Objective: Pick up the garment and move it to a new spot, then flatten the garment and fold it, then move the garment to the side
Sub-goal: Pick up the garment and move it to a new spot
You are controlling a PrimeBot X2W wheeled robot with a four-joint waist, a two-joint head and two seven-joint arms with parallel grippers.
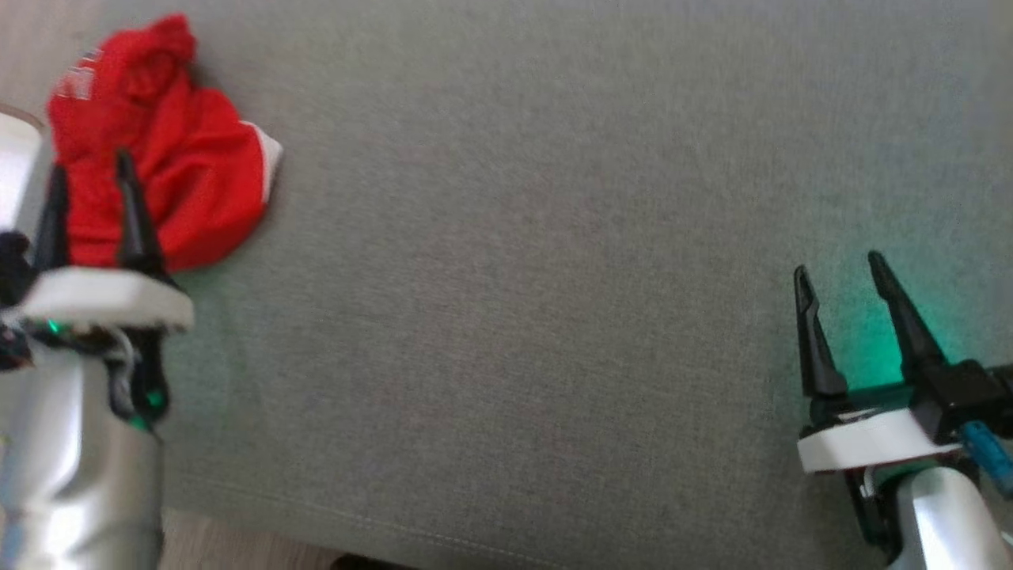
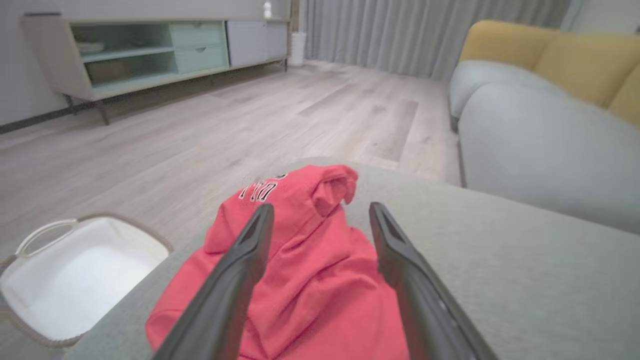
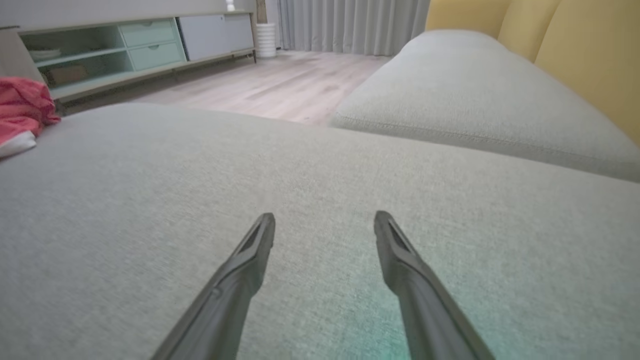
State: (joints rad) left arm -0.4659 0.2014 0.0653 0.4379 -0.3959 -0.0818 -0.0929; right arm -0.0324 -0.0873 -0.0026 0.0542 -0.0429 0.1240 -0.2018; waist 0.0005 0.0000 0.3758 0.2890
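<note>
The garment [image 1: 186, 158] is a red shirt with white trim and lettering, crumpled in a heap at the far left of the grey cushion [image 1: 554, 237]. My left gripper [image 1: 89, 169] hovers over its near part, open, both dark fingers spread above the cloth with nothing between them. In the left wrist view the garment [image 2: 310, 250] lies just beyond and under the left gripper [image 2: 320, 212]. My right gripper [image 1: 839, 265] is open over bare cushion at the lower right, far from the garment. The right wrist view has the right gripper [image 3: 325, 217] above grey fabric and the garment [image 3: 22, 112] at the far left edge.
A white basket [image 2: 75, 270] stands on the wooden floor just left of the cushion's edge. A grey and yellow sofa [image 2: 540, 130] lies beyond the cushion to the right. A low sideboard [image 2: 150, 50] lines the far wall. The cushion's front seam [image 1: 356, 522] runs along the bottom.
</note>
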